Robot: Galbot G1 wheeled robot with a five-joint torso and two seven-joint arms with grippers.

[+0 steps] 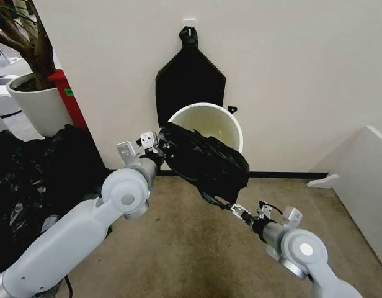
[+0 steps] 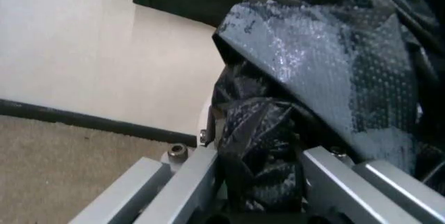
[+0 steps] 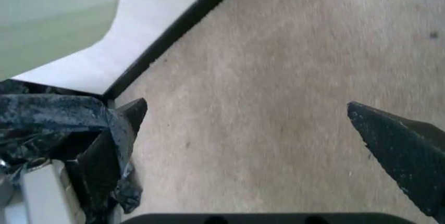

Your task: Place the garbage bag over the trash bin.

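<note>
The bag (image 1: 206, 162) is lying bunched across the bin (image 1: 231, 127) rim, left gripper (image 1: 155, 144) clenching one edge and right gripper (image 1: 235, 211) spread open beside its low corner; stretching the mouth wide before lowering is advisable.

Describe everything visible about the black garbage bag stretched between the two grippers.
The thin, glossy, wrinkled black plastic garbage bag hangs bunched in front of the round cream-white plastic trash bin, overlapping its near rim. The left gripper clamps its upper end; a drawn-out corner reaches the right gripper, whose fingers stand apart, film draped against one.
</note>
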